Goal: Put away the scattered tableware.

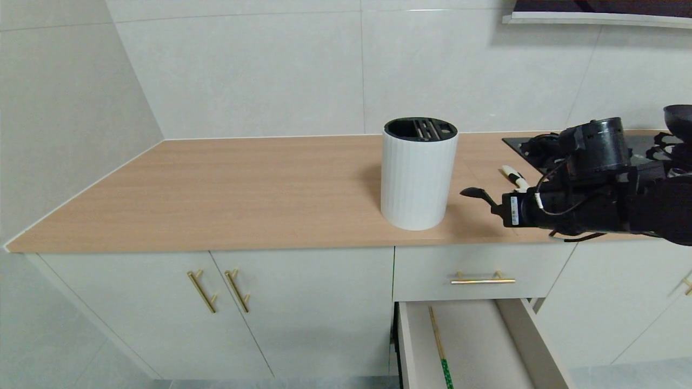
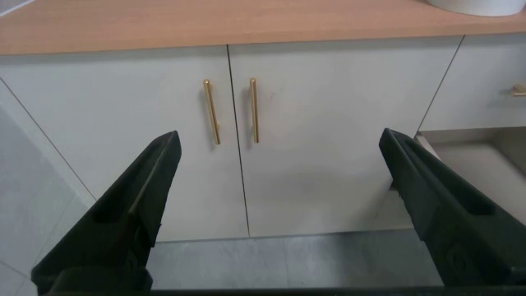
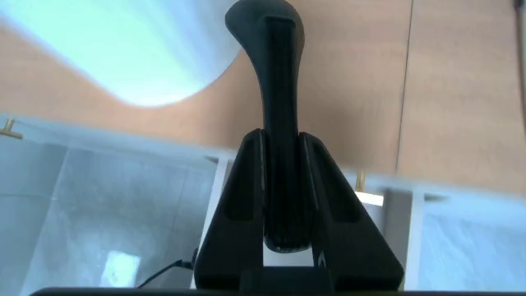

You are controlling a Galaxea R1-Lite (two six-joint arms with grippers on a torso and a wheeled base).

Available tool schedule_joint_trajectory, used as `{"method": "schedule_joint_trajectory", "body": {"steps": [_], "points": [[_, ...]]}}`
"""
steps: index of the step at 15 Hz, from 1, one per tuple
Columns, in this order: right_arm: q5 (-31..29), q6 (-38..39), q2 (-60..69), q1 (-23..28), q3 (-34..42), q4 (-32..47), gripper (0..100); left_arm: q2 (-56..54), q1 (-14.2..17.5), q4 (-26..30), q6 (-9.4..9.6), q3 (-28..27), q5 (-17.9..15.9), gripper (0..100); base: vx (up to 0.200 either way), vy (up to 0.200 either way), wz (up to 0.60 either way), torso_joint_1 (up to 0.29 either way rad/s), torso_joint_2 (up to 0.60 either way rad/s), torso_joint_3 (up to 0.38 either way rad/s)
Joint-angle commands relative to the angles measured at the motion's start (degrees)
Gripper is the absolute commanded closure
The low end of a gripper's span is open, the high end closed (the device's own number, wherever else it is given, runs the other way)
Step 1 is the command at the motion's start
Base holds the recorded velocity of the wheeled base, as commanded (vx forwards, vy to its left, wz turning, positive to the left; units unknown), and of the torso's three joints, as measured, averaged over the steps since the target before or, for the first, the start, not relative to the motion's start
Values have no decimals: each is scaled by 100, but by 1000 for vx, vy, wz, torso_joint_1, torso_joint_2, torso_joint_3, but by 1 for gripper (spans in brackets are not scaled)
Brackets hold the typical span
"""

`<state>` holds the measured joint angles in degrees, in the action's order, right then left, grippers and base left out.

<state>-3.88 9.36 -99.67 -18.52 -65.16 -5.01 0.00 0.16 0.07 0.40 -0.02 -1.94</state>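
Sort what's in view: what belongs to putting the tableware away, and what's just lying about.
Part of the job:
black utensil, gripped in the right end effector
white-handled utensil on the counter
white holder
chopsticks in the open drawer

Just lying about:
stove
cupboard doors

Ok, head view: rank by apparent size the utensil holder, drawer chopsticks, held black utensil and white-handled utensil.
1. white utensil holder
2. chopsticks, long but thin
3. black utensil in the right end effector and white-handled utensil: both partly hidden, look alike, unranked
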Motion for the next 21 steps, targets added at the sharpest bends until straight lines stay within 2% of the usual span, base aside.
{"method": "schedule_joint_trajectory", "body": {"steps": [1,4,8,12,17,21], "points": [[-78,22,598,-64,337,-18,100,0,2,1,-5,2,0,0,0,0,0,0,0,0],[-148,118,1125,-64,1067,-18,100,0,2,1,4,2,0,0,0,0,0,0,0,0],[-157,118,1363,-64,1647,-97,100,0,2,1,4,2,0,0,0,0,0,0,0,0],[-210,75,1600,-196,2420,-492,100,0,2,-7,-5,2,0,0,0,0,0,0,0,0],[-219,57,1565,-196,2482,-782,100,0,2,1,-5,2,0,0,0,0,0,-21,41,28],[-210,57,1521,-214,2499,-782,100,0,2,1,4,2,0,0,0,0,0,-183,426,239]]}}
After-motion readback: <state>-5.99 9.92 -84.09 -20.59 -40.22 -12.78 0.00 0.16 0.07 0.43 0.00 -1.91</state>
